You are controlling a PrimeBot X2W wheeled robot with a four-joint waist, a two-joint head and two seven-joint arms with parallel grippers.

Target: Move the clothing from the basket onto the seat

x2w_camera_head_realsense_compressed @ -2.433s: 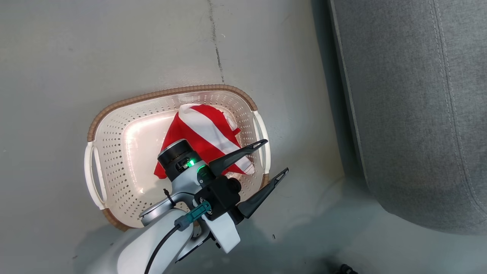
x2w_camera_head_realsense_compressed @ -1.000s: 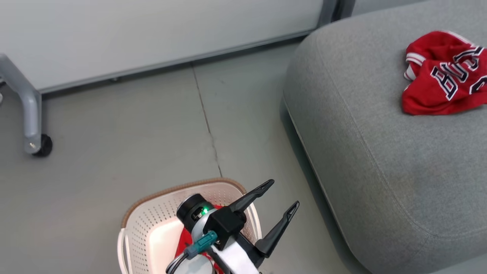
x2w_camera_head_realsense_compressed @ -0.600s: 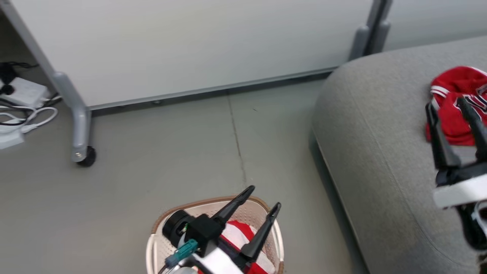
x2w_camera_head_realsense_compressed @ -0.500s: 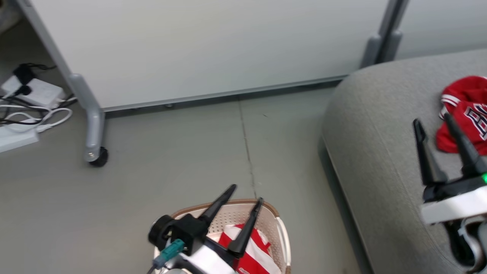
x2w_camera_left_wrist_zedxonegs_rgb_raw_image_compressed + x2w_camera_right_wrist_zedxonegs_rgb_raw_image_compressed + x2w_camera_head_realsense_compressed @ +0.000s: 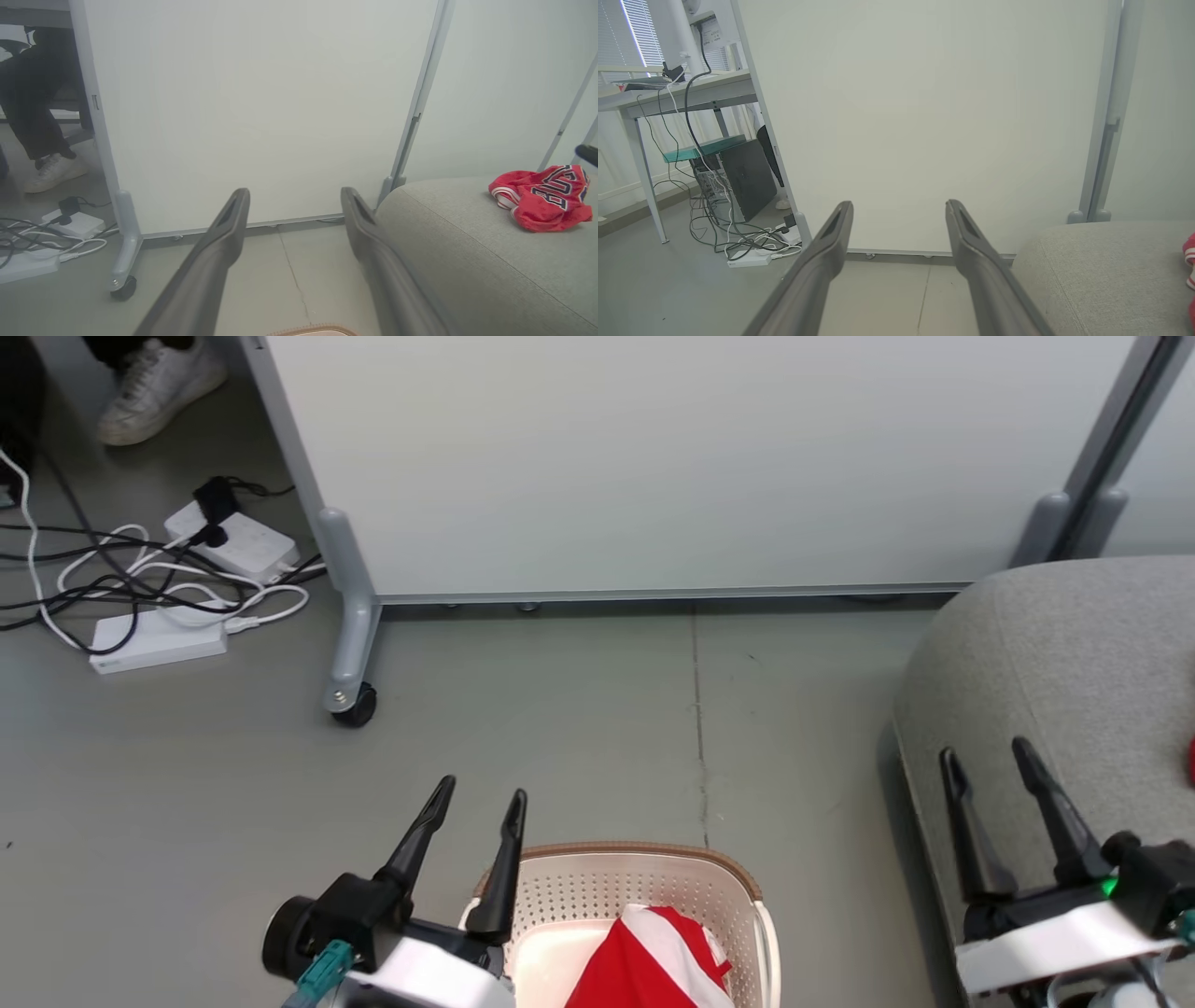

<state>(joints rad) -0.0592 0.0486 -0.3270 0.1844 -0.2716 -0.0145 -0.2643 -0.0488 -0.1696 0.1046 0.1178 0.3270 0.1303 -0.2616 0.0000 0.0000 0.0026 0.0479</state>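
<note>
Left gripper (image 5: 483,789) at the lower left of the head view, jaws released and wide apart, nothing between them, dark fingers pointing up past the far left corner of the basket (image 5: 635,851). Right gripper (image 5: 984,749) at the lower right, jaws likewise spread and empty, fingers raised in front of the left edge of the seat (image 5: 1055,644). Basket on the floor (image 5: 560,728) left of the seat and apart from it, cream and perforated, brown-rimmed. Inside, toward its right side, a crumpled striped garment (image 5: 653,952), red and white, lower part cut off by the frame. On the seat's top, well in from its left edge, a bunched red jersey (image 5: 542,198) with black white-outlined lettering. Behind both, a pale partition panel (image 5: 653,457) on a grey leg with a castor (image 5: 355,705). Left of that leg, white power strips (image 5: 159,639) and tangled cables (image 5: 56,579) on the floor; beyond them, a person's white shoe (image 5: 159,387).
</note>
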